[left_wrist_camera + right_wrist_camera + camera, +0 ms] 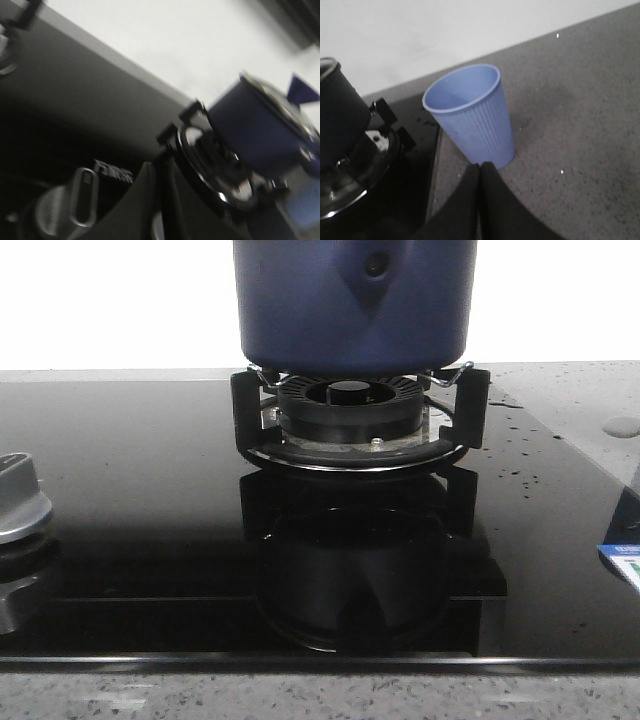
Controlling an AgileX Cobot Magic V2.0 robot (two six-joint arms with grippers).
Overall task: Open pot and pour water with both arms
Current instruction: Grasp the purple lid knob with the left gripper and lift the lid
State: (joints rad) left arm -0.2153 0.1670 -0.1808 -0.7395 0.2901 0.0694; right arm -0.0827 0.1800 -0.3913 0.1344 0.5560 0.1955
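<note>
We see the pot point(352, 305) standing on the burner point(350, 415) of the black glass stove point(130, 500). Our right tool point(480, 172) has its fingers pressed together, holding nothing, just before a blue cup point(472, 115) on the grey tabletop point(575, 125). The left tool point(160, 200) is blurred; we cannot tell its state.

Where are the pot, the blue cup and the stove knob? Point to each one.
pot point(350, 300): front view, on its navy side wall.
blue cup point(475, 127): right wrist view, on its ribbed outer wall.
stove knob point(67, 212): left wrist view, on the knob's raised grip.
</note>
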